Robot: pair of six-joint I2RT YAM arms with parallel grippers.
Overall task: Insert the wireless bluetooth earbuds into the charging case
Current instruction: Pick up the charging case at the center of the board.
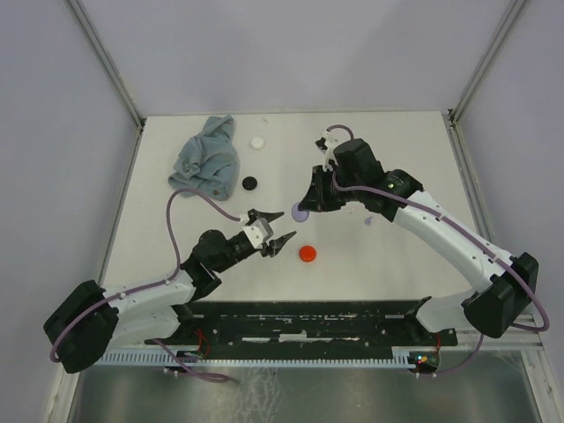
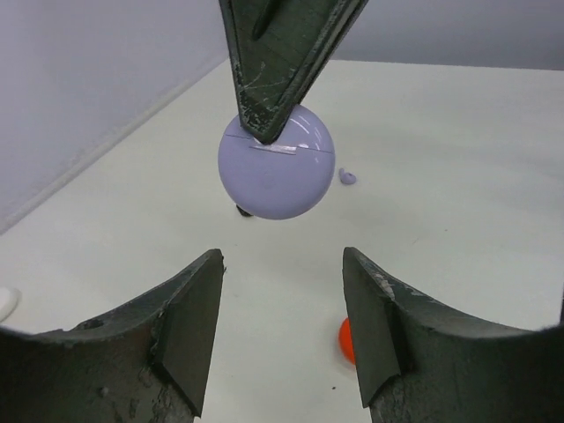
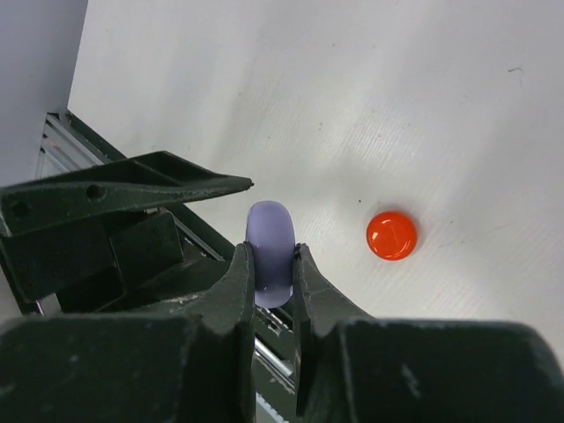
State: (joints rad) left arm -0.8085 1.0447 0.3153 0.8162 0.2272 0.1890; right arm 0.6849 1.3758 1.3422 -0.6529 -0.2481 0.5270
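Observation:
My right gripper [image 1: 305, 209] [image 3: 272, 256] is shut on a round lavender charging case [image 3: 269, 229] [image 2: 276, 167] and holds it on edge above the table. The case looks closed, with a thin seam across it. My left gripper [image 1: 284, 226] [image 2: 282, 264] faces the case from just in front, open, with nothing between its fingers. One tiny lavender earbud [image 2: 347, 176] [image 1: 368, 220] lies on the table beyond the case, under the right arm. No other earbuds show.
A red disc [image 1: 307, 254] [image 3: 391, 234] lies just right of the left gripper. A black disc [image 1: 250, 183] and a white disc [image 1: 257, 142] lie further back, beside a crumpled blue-grey cloth [image 1: 208, 159]. A black rail [image 1: 300, 322] runs along the near edge.

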